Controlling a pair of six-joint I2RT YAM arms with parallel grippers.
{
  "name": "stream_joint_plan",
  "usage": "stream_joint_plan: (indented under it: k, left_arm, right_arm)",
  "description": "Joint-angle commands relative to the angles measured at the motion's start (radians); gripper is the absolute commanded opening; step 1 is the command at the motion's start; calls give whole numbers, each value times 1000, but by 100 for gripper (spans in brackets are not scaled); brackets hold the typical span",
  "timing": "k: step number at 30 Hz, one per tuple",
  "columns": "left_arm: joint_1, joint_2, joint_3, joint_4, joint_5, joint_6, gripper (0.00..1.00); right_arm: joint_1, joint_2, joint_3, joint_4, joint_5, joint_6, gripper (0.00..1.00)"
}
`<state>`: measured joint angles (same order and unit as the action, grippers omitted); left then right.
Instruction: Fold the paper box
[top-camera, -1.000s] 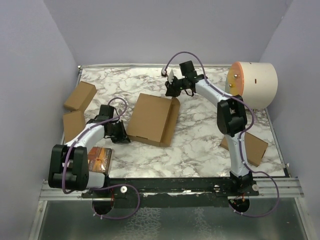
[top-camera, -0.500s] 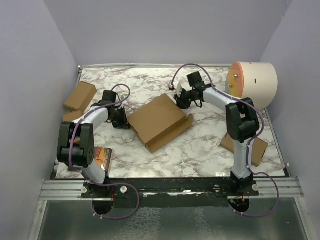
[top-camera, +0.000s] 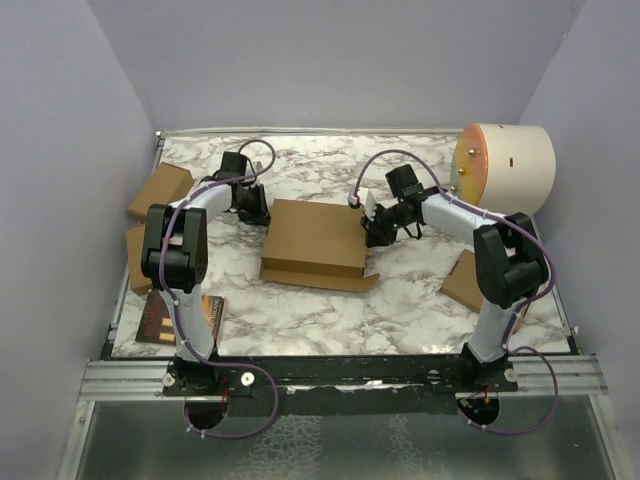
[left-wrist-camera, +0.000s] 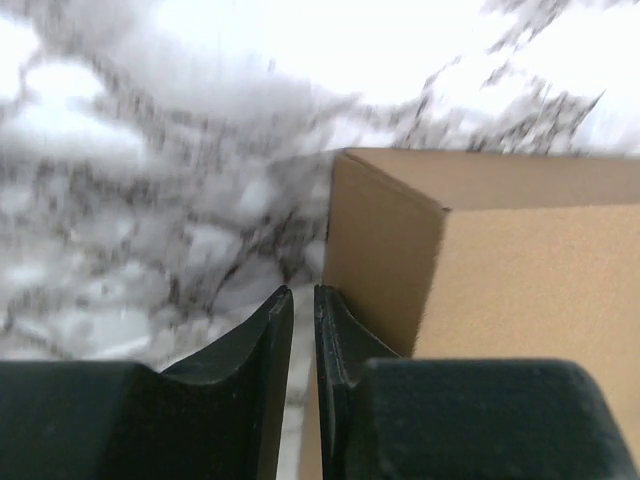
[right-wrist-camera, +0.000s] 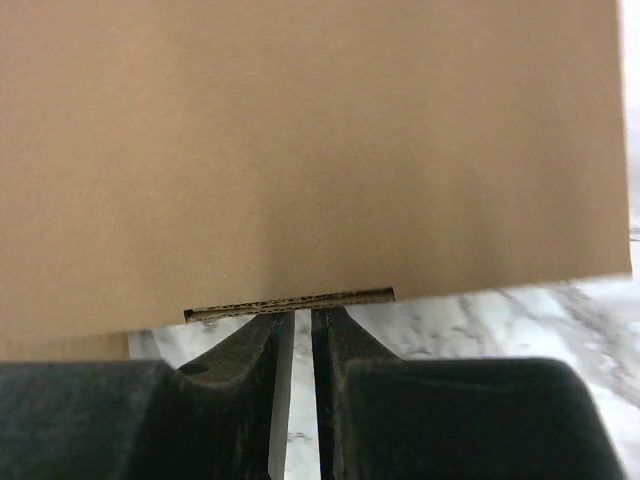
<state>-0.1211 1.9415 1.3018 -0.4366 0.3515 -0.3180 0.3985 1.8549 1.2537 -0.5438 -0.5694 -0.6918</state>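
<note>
The paper box (top-camera: 315, 238), a flat brown cardboard mailer, lies closed in the middle of the marble table, with a flap sticking out along its near edge. My left gripper (top-camera: 262, 208) sits at its far left corner. In the left wrist view the box corner (left-wrist-camera: 385, 260) stands just right of that gripper (left-wrist-camera: 302, 292), whose jaws are a crack apart with only marble between them. My right gripper (top-camera: 372, 232) rests against the box's right edge. In the right wrist view its gripper (right-wrist-camera: 295, 315) butts against a cardboard edge of the box (right-wrist-camera: 300, 150), jaws nearly together and holding nothing.
Two small brown boxes (top-camera: 160, 192) (top-camera: 147, 252) lie at the left, and another (top-camera: 468, 282) at the right behind the right arm. A cream cylinder with an orange end (top-camera: 505, 168) stands at the back right. A dark orange packet (top-camera: 160, 318) lies near the left base.
The box has turned from skewed to square with the table's front edge. The left gripper swung to its far left corner and opened a crack. The right gripper came nearer along the right edge.
</note>
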Motion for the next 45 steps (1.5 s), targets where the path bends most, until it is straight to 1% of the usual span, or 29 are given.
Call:
stream_joint_plan:
  k: [1,8,11,15,18,22,25,27,30,33,36,39,40,45]
  left_arm:
    - [-54,98,163,0,94,7,20]
    - [-107,260,413,-85,122,39,21]
    - [-127,291,457,-67,135,21,21]
    - [-137,300,481,1,138,-15,22]
    - [-138,295,523,30,115,-24,29]
    - [-127,268,589,43,60,-9,37]
    - [-106,208,581,69,5,2,40]
    - [-92,146,541,102,-29,17,42]
    - [-80,30,436,163,-67,47,49]
    - [-69,-94,306,233,-68,64,53]
    - [-50,-215,158,322,-23,46,56]
    - [-14,-342,-6,442,52,-27,60]
    - [2,-390,-59,488,79,-65,61]
    - [97,-545,-334,782,231,-290,71]
  right_arm:
    - [38,-40,-35,-23,-144,-32,14]
    - [56,-84,-98,-42,-153,-54,15]
    - [56,-97,-118,-46,-178,-55,15]
    - [56,-105,-152,-58,-217,-56,17]
    - [55,-125,-183,-68,-219,-69,20]
    - [46,-190,-196,-86,-219,-93,25]
    - [33,-231,-203,-96,-239,-111,28]
    - [22,-254,-208,-102,-256,-123,28]
    - [-2,-282,-212,-119,-286,-143,28]
    - [-27,-305,-208,-137,-321,-161,28]
    - [-43,-335,-204,-147,-351,-170,28]
    - [-48,-368,-197,-154,-378,-174,29]
    - [-49,-377,-192,-160,-383,-173,29]
    - [-49,-426,-154,-171,-418,-166,29]
